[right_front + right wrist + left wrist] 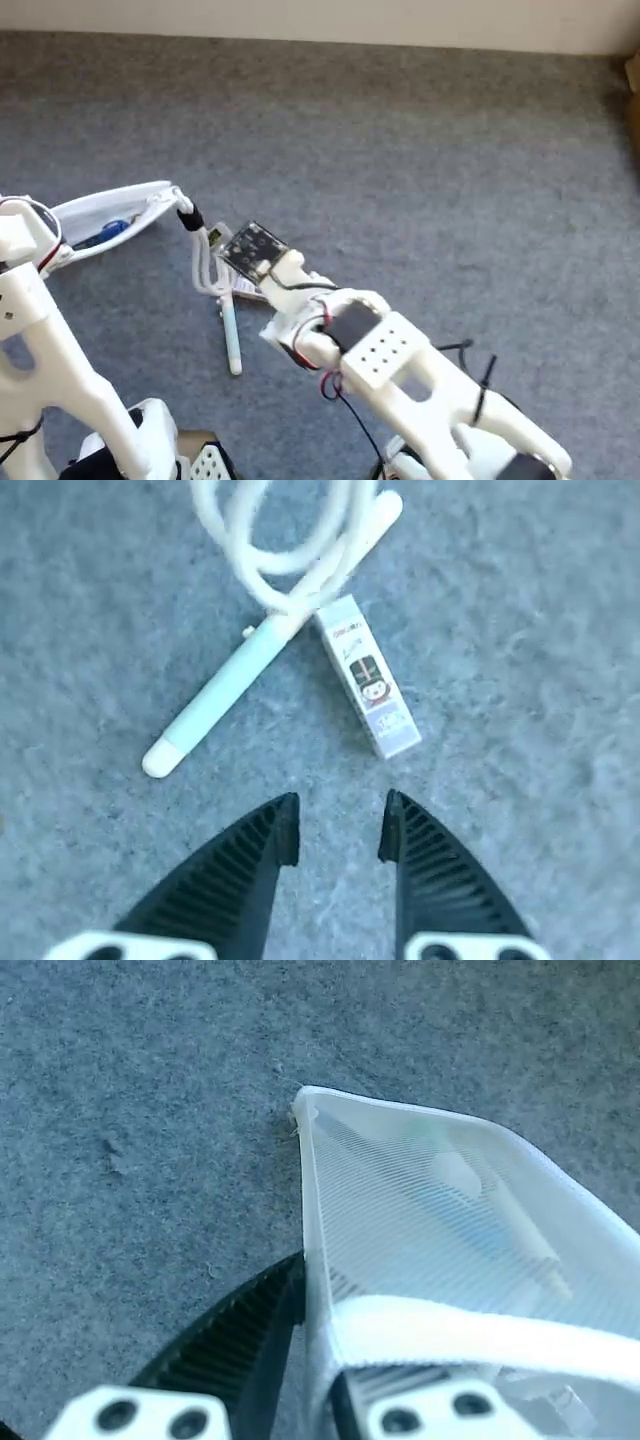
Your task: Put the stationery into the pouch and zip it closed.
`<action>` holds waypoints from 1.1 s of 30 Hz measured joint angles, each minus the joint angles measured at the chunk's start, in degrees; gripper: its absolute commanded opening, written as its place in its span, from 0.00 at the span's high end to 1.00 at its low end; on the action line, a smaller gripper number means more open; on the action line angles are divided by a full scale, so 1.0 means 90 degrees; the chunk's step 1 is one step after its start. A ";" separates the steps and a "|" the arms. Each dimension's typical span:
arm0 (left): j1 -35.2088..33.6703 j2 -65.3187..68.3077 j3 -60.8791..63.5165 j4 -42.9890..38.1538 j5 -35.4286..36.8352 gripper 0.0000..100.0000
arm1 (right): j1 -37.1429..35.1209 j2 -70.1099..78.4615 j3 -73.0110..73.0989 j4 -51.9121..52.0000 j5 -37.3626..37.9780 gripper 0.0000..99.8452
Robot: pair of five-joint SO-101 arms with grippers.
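Observation:
A white mesh pouch is held up above the left of the grey carpet with its mouth open; a pen and a blue item show through the mesh. My left gripper is shut on the pouch's end edge. A pale blue pen with a white cap and a small boxed eraser lie on the carpet just ahead of my right gripper, which hovers open above them with nothing between its fingers. In the high view the pen lies beside the right arm's wrist.
A white cord loop from the pouch's zip pull lies across the pen's far end. Grey carpet stretches open to the right and back. A pale wall runs along the far edge.

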 measured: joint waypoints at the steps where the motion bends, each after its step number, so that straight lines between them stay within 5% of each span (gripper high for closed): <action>1: -0.0059 0.0000 0.0000 0.0000 0.0000 0.99 | -0.0020 0.0156 -0.0137 0.0000 0.0000 0.86; 16: -0.0947 0.0000 0.0000 -0.0020 0.0000 0.99 | -0.0234 0.3155 -0.2452 -0.0010 0.0039 0.86; 33: -0.0957 -0.0107 0.0508 -0.0469 0.0000 0.99 | -0.0264 0.5011 -0.4044 -0.0010 0.0459 0.86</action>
